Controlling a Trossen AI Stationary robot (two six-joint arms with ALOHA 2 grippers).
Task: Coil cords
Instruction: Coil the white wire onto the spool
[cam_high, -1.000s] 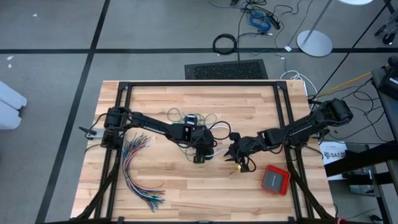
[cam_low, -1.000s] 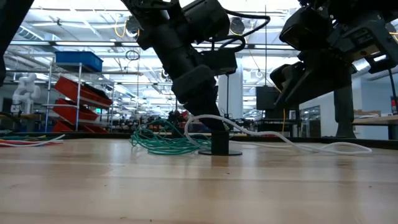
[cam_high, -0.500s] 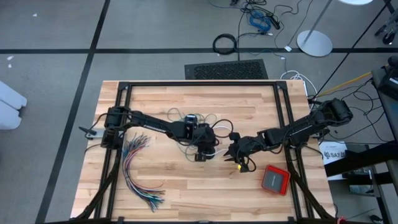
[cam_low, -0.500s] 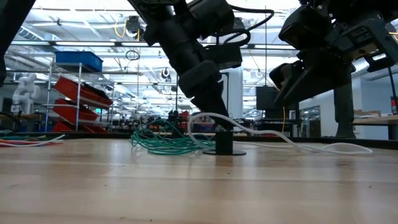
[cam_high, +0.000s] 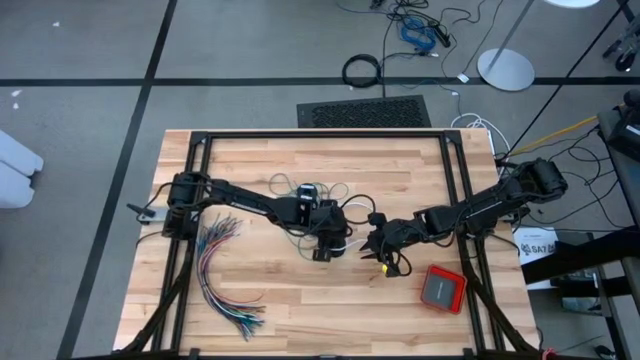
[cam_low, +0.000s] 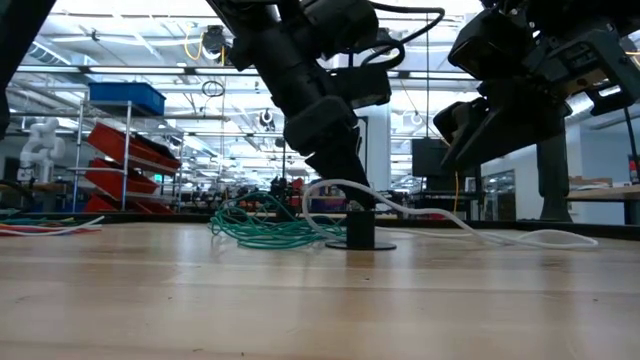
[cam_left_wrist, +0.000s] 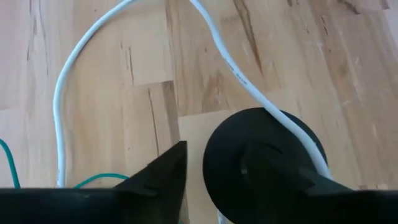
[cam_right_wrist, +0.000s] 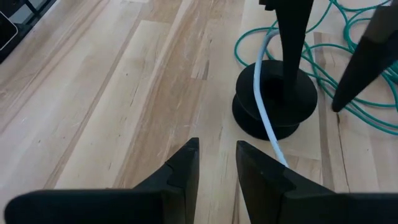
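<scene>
A black spool (cam_right_wrist: 273, 106) stands on the wooden table, a short post (cam_low: 358, 222) rising from its round base. A white cord (cam_left_wrist: 236, 74) lies across that base and trails over the table (cam_low: 480, 232). The teal-green cord (cam_low: 260, 230) lies in a loose tangle behind the spool. Thin teal-green cord loops (cam_high: 345, 200) lie farther back. My left gripper (cam_right_wrist: 314, 87) is open: one finger (cam_right_wrist: 291, 43) comes down over the post, and the other (cam_right_wrist: 364, 59) stands beside the base, above the teal cord. My right gripper (cam_right_wrist: 216, 152) hovers open and empty near the spool. My left gripper points steeply down with one fingertip (cam_low: 352, 200) at the top of the spool's post. I cannot tell whether it touches the post, or the white cord arching past it. The other finger stands free beside the base.
A fanned bundle of many-coloured wires (cam_high: 225, 270) lies at the near left. An orange-red box (cam_high: 443, 288) sits at the near right, close to my right arm. A black frame rail (cam_high: 320, 135) borders the table. Bare wood lies toward the near edge.
My left gripper has rolled a little at the wrist above the spool. The white cord's arch beside the post now stands slightly higher than it did.
</scene>
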